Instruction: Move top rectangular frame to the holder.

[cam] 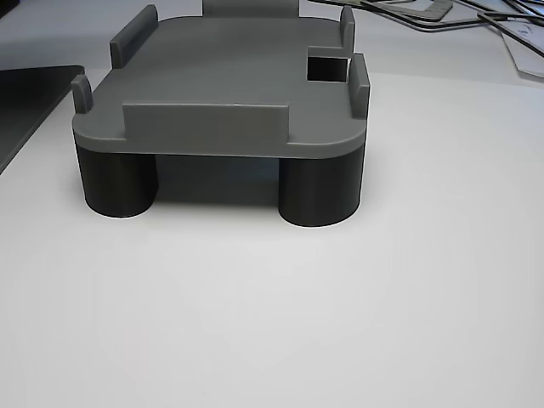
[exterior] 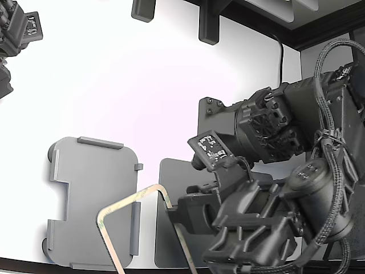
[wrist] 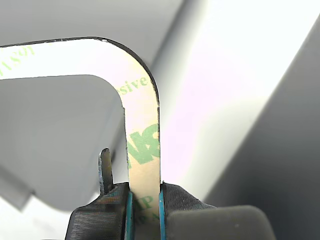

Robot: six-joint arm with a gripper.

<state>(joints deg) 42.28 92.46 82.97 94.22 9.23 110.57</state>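
The cream-tan rectangular frame [exterior: 126, 201] is lifted off the table and tilted, its far corner hanging over the near right part of the light grey holder [exterior: 91, 188]. My gripper [exterior: 173, 217] is shut on the frame's right side bar. In the wrist view the frame [wrist: 142, 125] shows green print and runs up from between the fingertips [wrist: 112, 210], which pinch it at the gripper [wrist: 145, 210]. The holder also shows in the other view [cam: 221, 93], standing on dark round feet with nothing on it. The frame's near end runs out of the exterior view.
A flat dark grey pad [exterior: 171, 240] lies right of the holder, under my arm. A second arm [exterior: 14, 40] sits at the exterior view's top left. Dark fixtures [exterior: 208, 25] stand at the table's far edge. A dark panel edge [cam: 25, 102] lies left of the holder in the other view.
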